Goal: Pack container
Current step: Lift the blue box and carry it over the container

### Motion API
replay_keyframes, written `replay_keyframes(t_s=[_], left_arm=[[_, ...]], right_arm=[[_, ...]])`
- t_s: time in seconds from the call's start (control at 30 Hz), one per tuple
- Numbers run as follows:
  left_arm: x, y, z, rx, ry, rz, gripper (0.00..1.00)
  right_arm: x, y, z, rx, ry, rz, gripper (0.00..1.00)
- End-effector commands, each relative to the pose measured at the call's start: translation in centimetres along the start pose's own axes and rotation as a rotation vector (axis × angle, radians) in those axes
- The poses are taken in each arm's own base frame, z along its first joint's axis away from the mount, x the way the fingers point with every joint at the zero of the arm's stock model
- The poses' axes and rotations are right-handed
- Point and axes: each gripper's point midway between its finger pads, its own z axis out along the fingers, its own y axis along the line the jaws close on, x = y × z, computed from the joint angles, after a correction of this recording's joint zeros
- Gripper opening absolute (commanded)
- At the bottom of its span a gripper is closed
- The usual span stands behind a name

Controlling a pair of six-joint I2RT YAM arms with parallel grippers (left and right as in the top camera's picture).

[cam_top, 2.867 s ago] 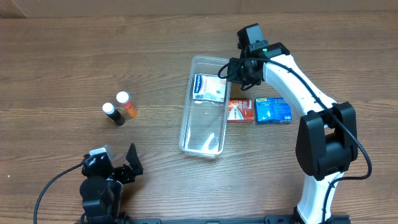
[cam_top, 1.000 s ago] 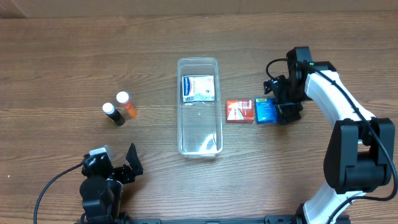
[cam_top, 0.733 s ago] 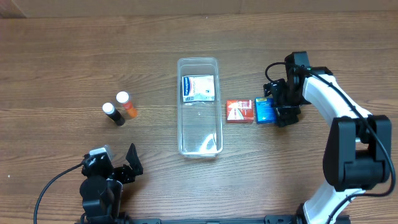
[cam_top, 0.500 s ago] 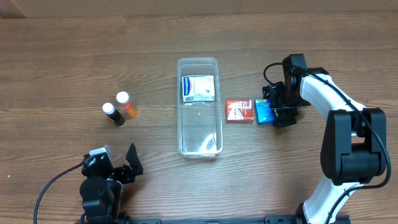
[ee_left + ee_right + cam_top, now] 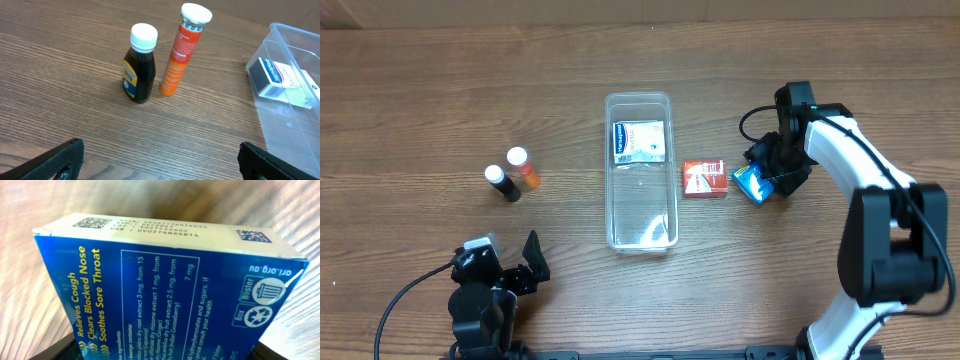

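The container (image 5: 642, 215) is a long clear bin in the middle of the table, with a white box (image 5: 639, 141) lying at its far end. Its near wall (image 5: 295, 115) shows at the right of the left wrist view. To its right my right gripper (image 5: 766, 180) is shut on a blue box (image 5: 749, 183), which is tilted up off the wood. That blue box (image 5: 165, 285) fills the right wrist view between the dark jaws. A red box (image 5: 704, 179) lies flat between the container and the blue box. My left gripper (image 5: 505, 265) stands open at the front left, nothing between its fingers.
A dark bottle with a white cap (image 5: 502, 184) and an orange tube (image 5: 524, 169) stand upright left of the container. In the left wrist view the bottle (image 5: 140, 70) and the tube (image 5: 184, 50) stand ahead of the open left gripper (image 5: 160, 162), well apart from it.
The right gripper has closed on the blue box and tipped it up. The left arm has not moved.
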Motion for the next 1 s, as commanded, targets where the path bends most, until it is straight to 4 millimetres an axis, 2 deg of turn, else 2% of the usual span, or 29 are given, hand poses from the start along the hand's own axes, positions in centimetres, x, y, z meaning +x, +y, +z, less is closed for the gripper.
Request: replay_keyframes(t_s=[0.0,0.07,0.13,0.2,0.27,0.3,0.37,0.5,0.57,0.67,0.77,0.93,0.97], left_arm=[[0.0,0.0,0.0,0.002,-0.005,-0.014,1.0],[0.0,0.0,0.0,0.002,-0.005,-0.014,1.0],[0.0,0.0,0.0,0.002,-0.005,-0.014,1.0],[0.0,0.0,0.0,0.002,-0.005,-0.014,1.0],[0.0,0.0,0.0,0.002,-0.005,-0.014,1.0],[0.0,0.0,0.0,0.002,-0.005,-0.014,1.0],[0.0,0.0,0.0,0.002,-0.005,-0.014,1.0],[0.0,0.0,0.0,0.002,-0.005,-0.014,1.0],[0.0,0.0,0.0,0.002,-0.005,-0.014,1.0],[0.0,0.0,0.0,0.002,-0.005,-0.014,1.0],[0.0,0.0,0.0,0.002,-0.005,-0.014,1.0],[0.0,0.0,0.0,0.002,-0.005,-0.014,1.0],[0.0,0.0,0.0,0.002,-0.005,-0.014,1.0]], right_arm=[[-0.3,4.7,-8.4,-0.162,-0.199,-0.394,0.53],[0.9,6.3,-10.9,-0.207,-0.258,-0.567,0.49],[2.6,7.8,-13.1,-0.249,-0.304,-0.742,0.5],[5.4,9.5,-15.3,-0.286,-0.364,-0.984,0.49],[8.6,10.9,-16.6,-0.31,-0.407,-1.208,0.47],[10.8,11.6,-16.8,-0.317,-0.421,-1.35,0.44],[14.0,12.4,-16.6,-0.322,-0.427,-1.544,0.39],[18.9,13.1,-16.2,-0.326,-0.446,-1.878,0.39],[20.6,13.3,-16.2,-0.33,-0.465,-2.007,0.38],[22.1,13.4,-16.2,-0.331,-0.48,-2.123,0.36],[22.4,13.4,-15.9,-0.339,-0.471,-2.164,0.36],[23.3,13.4,-15.1,-0.358,-0.474,-2.364,0.38],[23.3,13.5,-14.6,-0.344,-0.476,-2.423,0.35]])
